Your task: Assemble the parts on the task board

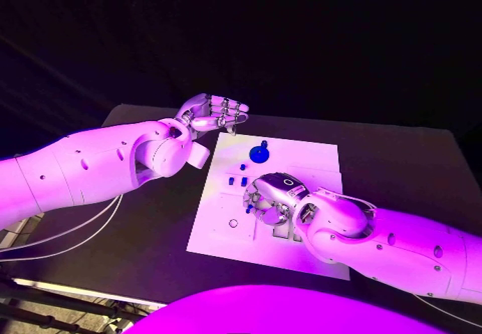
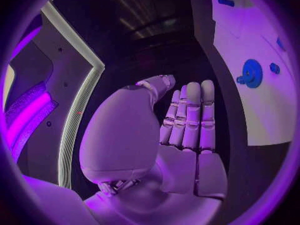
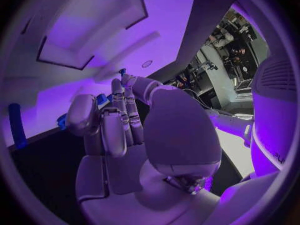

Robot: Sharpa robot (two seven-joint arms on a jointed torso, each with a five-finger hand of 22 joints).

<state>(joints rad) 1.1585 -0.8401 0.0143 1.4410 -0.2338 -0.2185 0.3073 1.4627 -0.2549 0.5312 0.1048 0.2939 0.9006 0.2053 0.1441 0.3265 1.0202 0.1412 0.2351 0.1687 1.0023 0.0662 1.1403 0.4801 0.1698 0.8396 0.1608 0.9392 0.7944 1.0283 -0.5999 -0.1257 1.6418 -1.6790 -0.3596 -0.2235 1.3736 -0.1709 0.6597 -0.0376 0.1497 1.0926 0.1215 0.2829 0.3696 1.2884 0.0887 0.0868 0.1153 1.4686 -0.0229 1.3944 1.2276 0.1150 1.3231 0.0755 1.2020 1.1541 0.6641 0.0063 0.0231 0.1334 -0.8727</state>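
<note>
The white task board [image 1: 301,156] lies in the middle of the black table. A round blue part [image 1: 259,153] sits near its far edge, and the left wrist view shows that round blue part [image 2: 252,73] too. Small blue parts [image 1: 237,181] stand left of centre. My right hand [image 1: 273,198] hovers low over the board's middle with its fingers curled. In the right wrist view its thumb and fingers pinch a small blue part [image 3: 102,99]. My left hand [image 1: 213,113] hangs above the board's far left corner and holds nothing [image 2: 187,130].
A small round hole [image 1: 233,223] marks the board's near left area. Recessed shapes [image 3: 87,30] in the board show in the right wrist view, and a long blue piece [image 3: 15,125] lies near them. Black table [image 1: 402,160] surrounds the board on every side.
</note>
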